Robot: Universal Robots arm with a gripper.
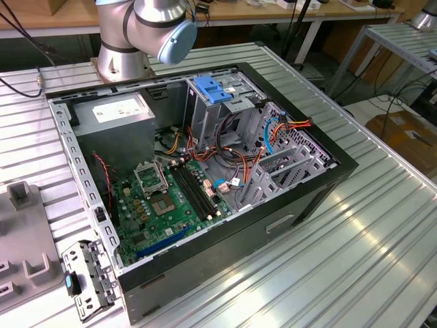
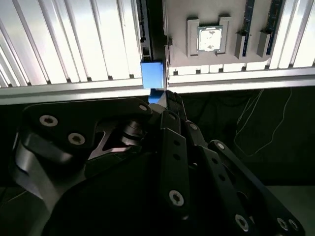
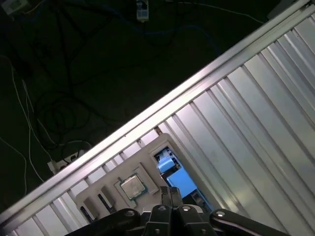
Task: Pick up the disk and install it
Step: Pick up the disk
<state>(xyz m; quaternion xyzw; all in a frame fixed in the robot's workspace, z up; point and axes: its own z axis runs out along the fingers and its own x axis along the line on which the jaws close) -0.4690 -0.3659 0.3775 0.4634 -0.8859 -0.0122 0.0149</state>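
Black linkages of my gripper (image 2: 166, 98) sit closest in the second wrist view, the bolted bars running up to narrow tips. In the first wrist view my fingertips (image 3: 166, 192) lie pressed side by side with just a thin seam between them, so they are together with nothing wide between them.

Just beyond the tips sits the disk (image 3: 179, 181), of which I see the blue plastic bracket and no metal face. It rests in a recess at the edge of a grey tray (image 3: 145, 157), with the tray's rim between it and the ribbed metal table (image 3: 256, 108). Whether my tips touch the bracket I cannot tell. A square silver processor chip (image 3: 132, 187) lies in a recess of the same tray, near the disk. Past the table's rail is a dark floor with loose cables (image 3: 49, 98).

In the exterior view my arm (image 1: 136, 31) rises from its base at the far side of the table. Beside it lies the open computer case (image 1: 328, 179), with the green motherboard (image 1: 171, 198) flat inside, a grey box with a white sticker (image 1: 113, 113) in the corner nearest the base, and a light-blue latch plate (image 1: 213, 92) on top of the drive cage. Red, orange and black wires (image 1: 232, 147) run between them.
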